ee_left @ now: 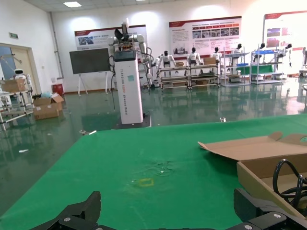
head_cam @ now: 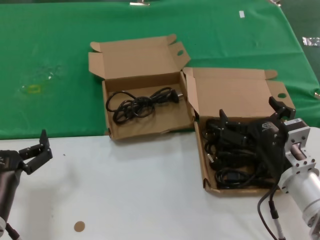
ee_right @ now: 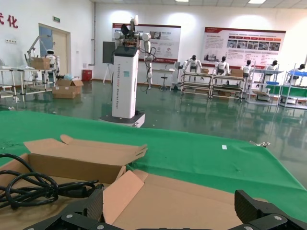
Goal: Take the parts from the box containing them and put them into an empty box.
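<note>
Head view: I see a white desk [head_cam: 130,195] edged by green cloth [head_cam: 60,60]. My open right gripper [head_cam: 252,117] hovers over tangled black cords [head_cam: 235,165]; left gripper [head_cam: 37,150] open.

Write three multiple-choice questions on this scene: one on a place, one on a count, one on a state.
1. The right pincer is over: A the fuller box; B the green cloth; C the white table.
2. Open cardboard boxes: A one; B two; C three.
3. The left pincer is: A open; B shut on a cord; C shut on nothing.
Key: 1 A, it hangs above the piled cords; 2 B, the fuller box and the other box; 3 A, its fingers stand apart.
</note>
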